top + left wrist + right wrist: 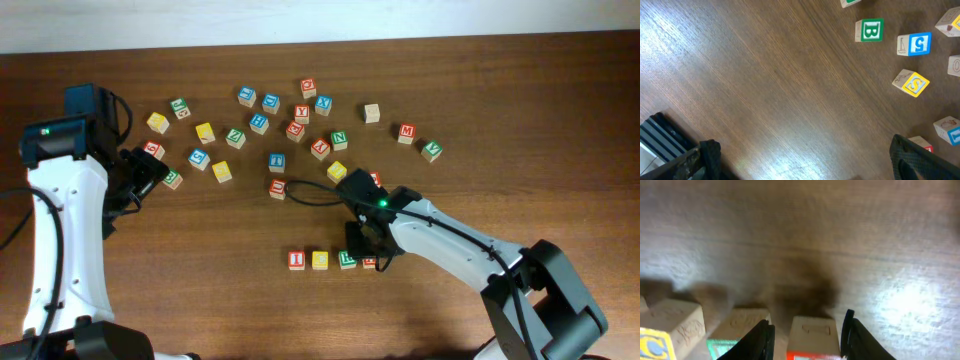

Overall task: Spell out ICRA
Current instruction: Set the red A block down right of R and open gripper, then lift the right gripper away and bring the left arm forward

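Near the front of the table stands a row of cubes: red-faced I (296, 260), yellow C (320, 260), green R (347, 259) and red A (371, 263), the last partly under my right gripper (368, 250). In the right wrist view the red-faced A cube (812, 332) rests on the table between the fingers (762, 340), with a small gap on each side. The green R (737, 330) and yellow C (665, 332) sit to its left. My right gripper (807, 342) is open around the A. Over bare wood at the left, my left gripper (150, 180) (805, 170) is wide open and holds nothing.
Many other letter cubes lie scattered across the back middle of the table (290, 130). A green B (870, 30), a blue 5 (914, 44) and a yellow S (911, 83) lie near the left gripper. Cables run along the right arm (450, 240).
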